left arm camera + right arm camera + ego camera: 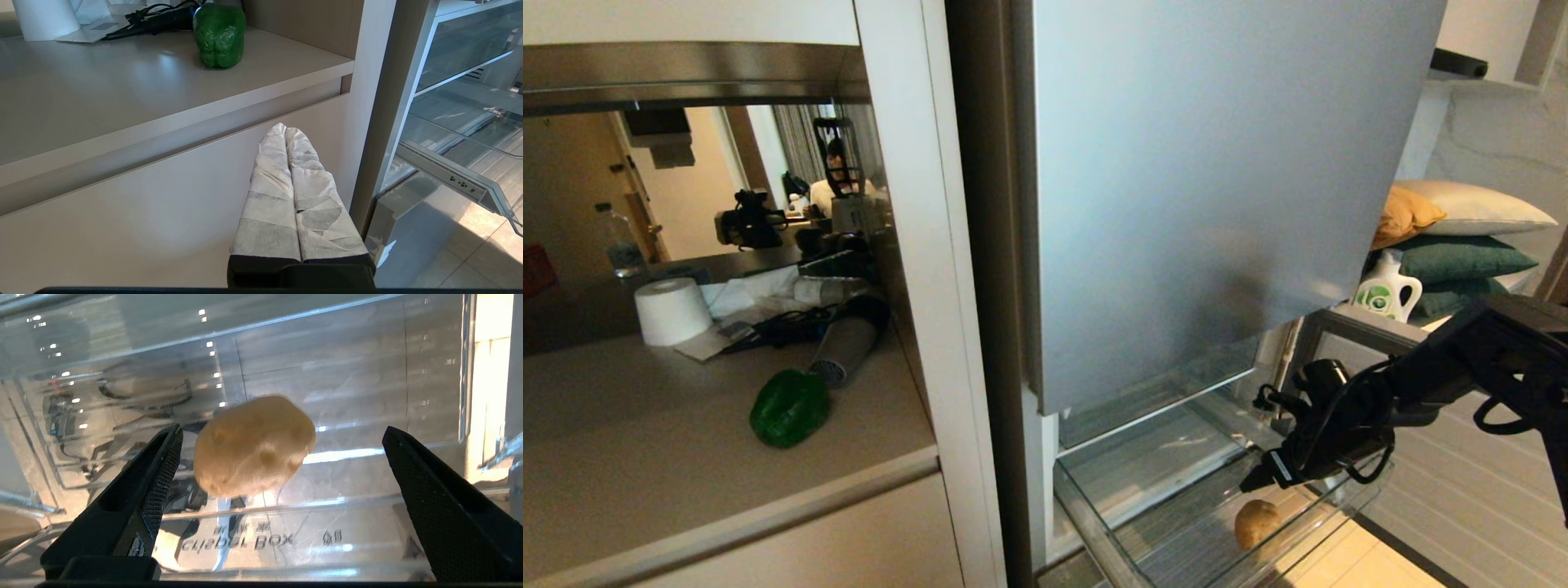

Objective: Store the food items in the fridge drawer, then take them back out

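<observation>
The tan-brown bun-like lump [1256, 523] lies in the pulled-out clear fridge drawer [1143, 482], close to its front wall. My right gripper [1258, 480] hangs just above it, open. In the right wrist view the lump [253, 447] sits between the wide-apart black fingers [163, 465], nearer one of them and apart from both. The drawer's printed front wall [327, 539] shows below it. The glossy green bell pepper [789, 407] rests on the counter to the left [220, 34]. My left gripper [286, 130] is shut on nothing, parked low before the cabinet front.
A grey hair dryer [845, 347], its cable, papers and a white paper roll [671, 310] crowd the back of the counter [645, 457]. The silver fridge door panel [1176, 204] hangs above the drawer. A detergent bottle [1387, 294] and pillows [1454, 237] sit at the right.
</observation>
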You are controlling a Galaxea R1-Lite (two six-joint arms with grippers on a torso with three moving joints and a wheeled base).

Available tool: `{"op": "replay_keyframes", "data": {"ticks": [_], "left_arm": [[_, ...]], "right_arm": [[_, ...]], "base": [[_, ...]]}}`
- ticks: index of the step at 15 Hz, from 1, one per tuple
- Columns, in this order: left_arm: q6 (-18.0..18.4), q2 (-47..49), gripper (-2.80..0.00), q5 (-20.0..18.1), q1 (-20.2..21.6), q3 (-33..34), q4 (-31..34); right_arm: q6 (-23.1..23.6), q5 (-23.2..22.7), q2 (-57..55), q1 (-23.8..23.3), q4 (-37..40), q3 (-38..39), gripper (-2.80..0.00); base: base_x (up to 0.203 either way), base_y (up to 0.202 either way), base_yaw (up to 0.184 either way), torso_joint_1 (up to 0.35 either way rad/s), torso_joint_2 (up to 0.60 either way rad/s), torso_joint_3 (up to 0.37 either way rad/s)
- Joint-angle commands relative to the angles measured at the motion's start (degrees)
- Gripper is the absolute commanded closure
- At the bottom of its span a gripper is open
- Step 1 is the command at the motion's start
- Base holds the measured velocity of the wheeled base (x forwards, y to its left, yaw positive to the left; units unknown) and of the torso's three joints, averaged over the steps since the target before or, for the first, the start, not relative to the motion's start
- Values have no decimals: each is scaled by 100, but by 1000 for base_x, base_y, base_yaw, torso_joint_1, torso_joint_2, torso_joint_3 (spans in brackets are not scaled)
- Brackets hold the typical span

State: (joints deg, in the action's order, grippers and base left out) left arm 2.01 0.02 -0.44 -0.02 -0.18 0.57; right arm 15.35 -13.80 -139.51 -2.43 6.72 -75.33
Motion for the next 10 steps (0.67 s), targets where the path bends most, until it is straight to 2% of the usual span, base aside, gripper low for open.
{"op": "replay_keyframes", "data": {"ticks": [1, 3, 10], "left_arm": [[1, -2, 0, 0, 2, 9, -21], [5, -2, 0, 0, -5, 18, -22], [12, -2, 0, 0, 2, 17, -22]], "right_arm": [[20, 0, -220, 14, 14, -190, -280], [30, 14, -392, 8, 150, -431, -280], [74, 21, -672, 12, 1584, -1646, -280]], "base": [[0, 0, 0, 0, 0, 0], [0, 0, 0, 0, 0, 0], [0, 0, 0, 0, 0, 0]]}}
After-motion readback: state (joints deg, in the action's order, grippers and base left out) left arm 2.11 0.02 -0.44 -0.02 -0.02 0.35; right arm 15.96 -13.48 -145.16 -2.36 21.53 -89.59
